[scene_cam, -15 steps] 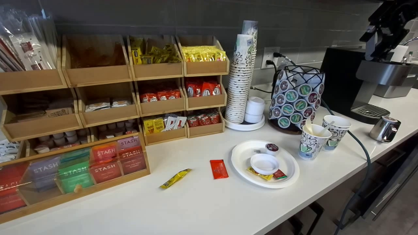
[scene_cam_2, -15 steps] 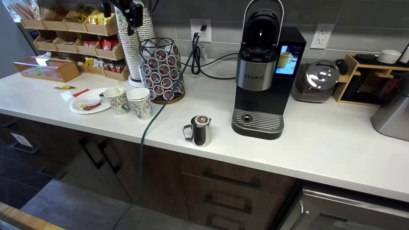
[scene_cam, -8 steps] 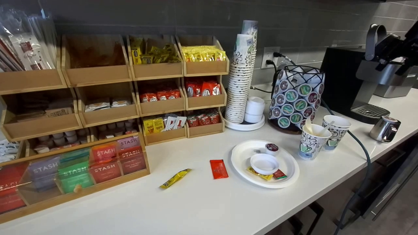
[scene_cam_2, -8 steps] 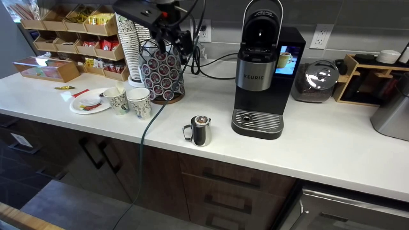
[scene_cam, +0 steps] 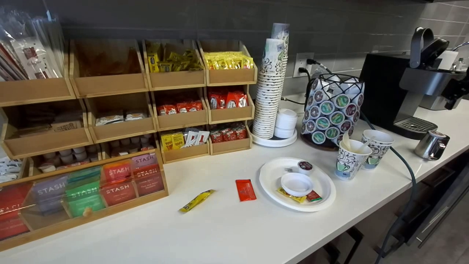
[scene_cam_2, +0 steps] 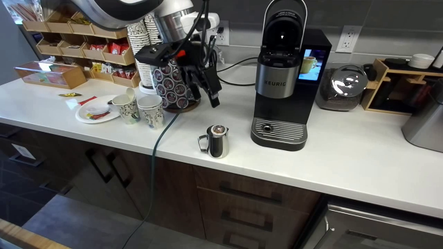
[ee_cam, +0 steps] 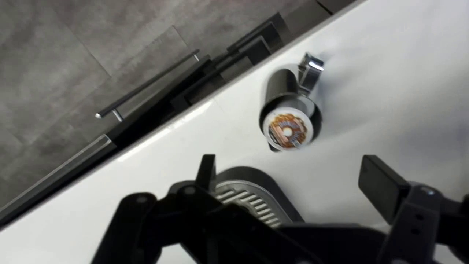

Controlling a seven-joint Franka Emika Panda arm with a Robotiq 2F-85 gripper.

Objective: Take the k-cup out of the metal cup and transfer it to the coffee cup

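Observation:
The shiny metal cup (scene_cam_2: 218,147) stands upright near the counter's front edge, handle toward the paper cups. The k-cup (scene_cam_2: 218,130) sits in its mouth, printed lid up. In the wrist view the k-cup (ee_cam: 287,129) and metal cup (ee_cam: 281,86) lie beyond the fingertips. The metal cup (scene_cam: 431,145) also shows in an exterior view. My gripper (ee_cam: 290,171) is open and empty, jaws wide apart; in an exterior view the gripper (scene_cam_2: 205,98) hangs above and behind the metal cup, touching nothing. Two patterned paper coffee cups (scene_cam: 350,161) (scene_cam: 378,150) stand side by side; the nearer holds a white utensil.
The Keurig machine (scene_cam_2: 277,81) with its drip tray (ee_cam: 253,198) stands right beside the metal cup. A wire k-cup rack (scene_cam: 331,110) and tall cup stacks (scene_cam: 271,91) stand behind. A plate (scene_cam: 269,183) lies past the paper cups. A green cable (scene_cam_2: 155,145) crosses the counter.
In an exterior view my gripper has come down and to the right, from in front of the cup stacks to behind the metal cup. The metal cup, k-cup and paper cups have not moved.

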